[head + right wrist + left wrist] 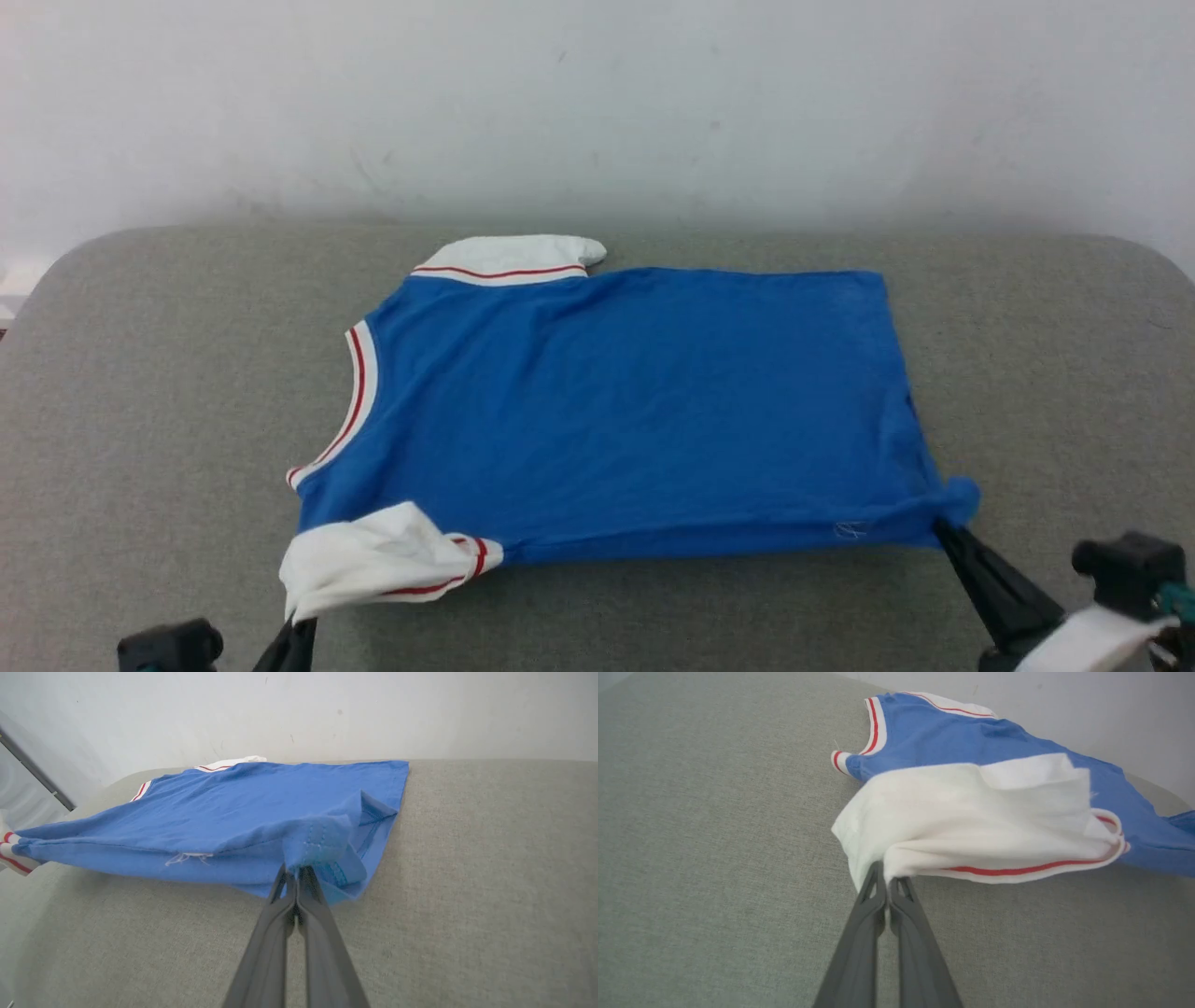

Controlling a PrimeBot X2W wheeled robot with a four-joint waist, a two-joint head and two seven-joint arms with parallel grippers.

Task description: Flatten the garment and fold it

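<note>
The garment (635, 411) lies spread on the grey surface (140, 392), with the collar to the left and the hem to the right. The far sleeve (509, 257) is folded at the far edge. The left gripper (887, 877) is clamped on the near sleeve (971, 812), at near left. The right gripper (295, 870) is clamped on the bunched hem corner (322, 842), at near right. The near edge stretches between them. A white wall (597, 93) stands behind the surface.
</note>
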